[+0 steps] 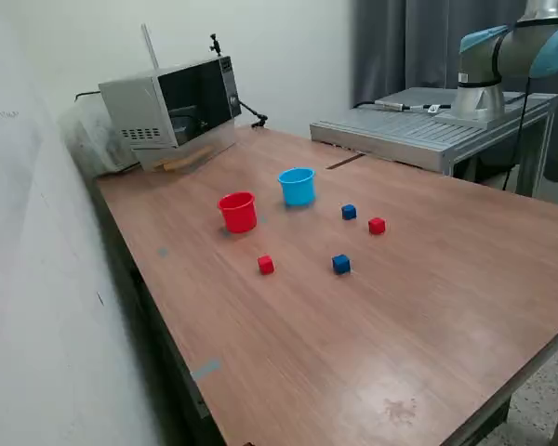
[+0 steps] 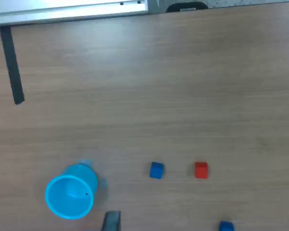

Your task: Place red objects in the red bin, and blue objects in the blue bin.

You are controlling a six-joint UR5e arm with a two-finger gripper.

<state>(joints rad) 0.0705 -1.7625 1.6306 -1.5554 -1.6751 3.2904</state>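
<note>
Sorting hadn't begun, by the look of it: all four small cubes sat loose on the wooden counter (image 1: 428,307) near the round light-blue plastic cup (image 1: 297,186). One dark-blue cube (image 1: 349,212) and one red cube (image 1: 377,225) lay just to the right of it; another red cube (image 1: 265,265) and blue cube (image 1: 340,264) lay nearer the round red plastic cup (image 1: 237,211). Pincer was fully open; prob. nothing held. Next: descend over a cube, grasp.

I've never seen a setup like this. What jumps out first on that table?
Two bright cups stand mid-table: a red cup and, toward the exterior view's right, a light-blue cup. Four small cubes lie scattered in front of them, two red and two dark blue. A microwave sits at the table's far corner.
</note>
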